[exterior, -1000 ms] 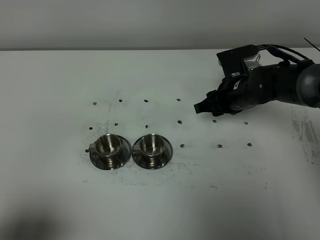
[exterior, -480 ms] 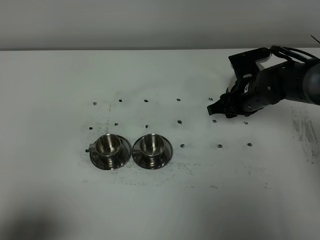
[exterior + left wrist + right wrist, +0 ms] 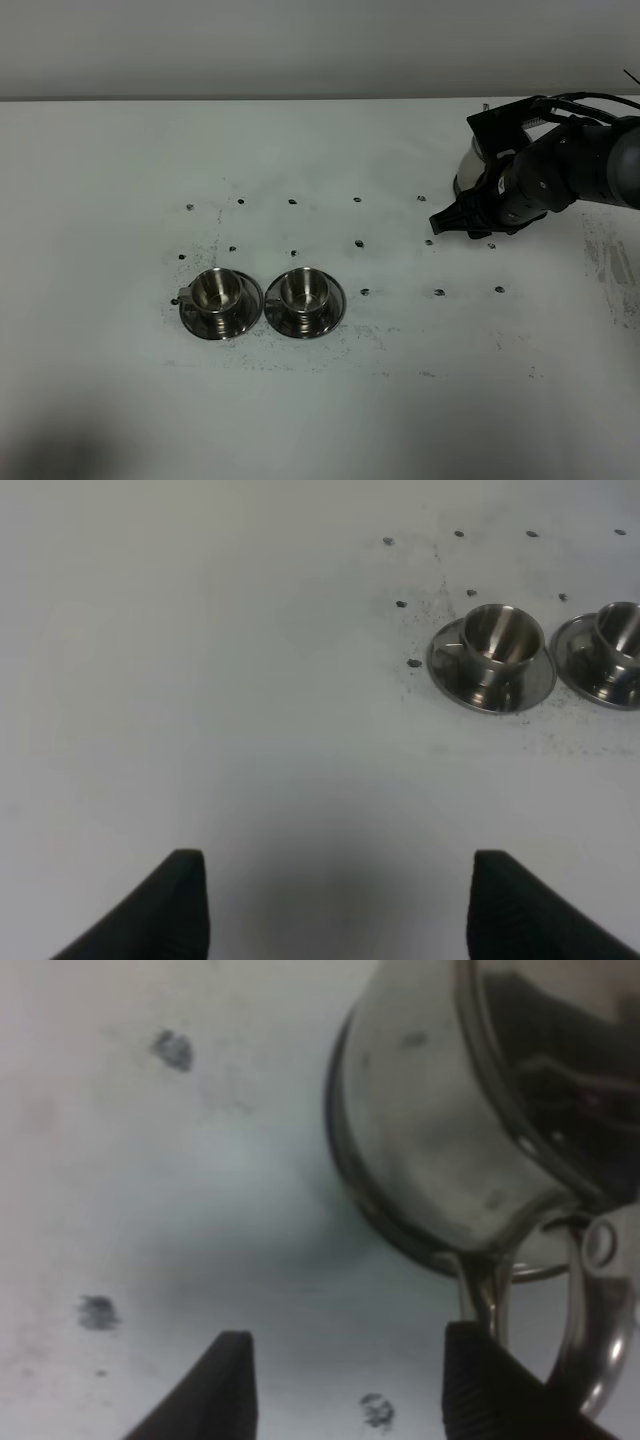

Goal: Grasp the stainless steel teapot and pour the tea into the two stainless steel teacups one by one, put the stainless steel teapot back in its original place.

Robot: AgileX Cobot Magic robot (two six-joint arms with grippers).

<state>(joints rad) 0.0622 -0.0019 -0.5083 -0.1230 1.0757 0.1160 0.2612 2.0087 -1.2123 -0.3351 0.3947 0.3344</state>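
The stainless steel teapot [image 3: 466, 168] stands at the back right of the table, mostly hidden behind my right arm. The right wrist view shows its shiny body [image 3: 430, 1130] and loop handle [image 3: 592, 1310] close up. My right gripper [image 3: 440, 224] is open just in front of it, and only bare table shows between its fingers [image 3: 345, 1390]; the handle lies beside one fingertip [image 3: 490, 1380]. The two stainless steel teacups [image 3: 220, 291] [image 3: 303, 289] sit side by side on saucers at centre left. No tea is visible. My left gripper [image 3: 340, 910] is open over bare table, short of the cups [image 3: 500, 638].
The white table [image 3: 400, 380] carries a grid of small dark marks [image 3: 358, 243] and scuffs around the saucers [image 3: 222, 322]. A dark shadow lies at the front left corner [image 3: 40, 455].
My right arm has drawn back to the right, its fingertips moving away from the table's middle. The teapot's side now shows behind the arm. The cups have not moved.
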